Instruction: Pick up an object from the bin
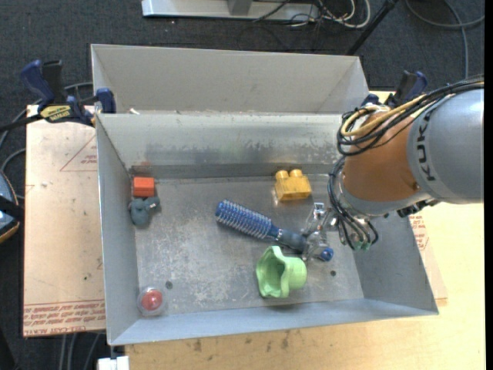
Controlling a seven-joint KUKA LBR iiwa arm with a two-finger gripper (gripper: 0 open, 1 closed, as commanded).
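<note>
One blue hairbrush (245,220) lies with its handle end right under the hand (316,236) — wide or narrow, I cannot tell. Reaching step, I judge; next needs a firm close on the handle — clear of the green cup (279,272) just beside.

arm (454,141): grey, reaching in from the right;
wrist (379,172): orange cover, looped cables;
jaws: held low, pointing left

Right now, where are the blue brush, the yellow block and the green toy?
blue brush (245,220): camera view, bristle head.
yellow block (293,186): camera view, top face.
green toy (277,273): camera view, its middle.
</note>
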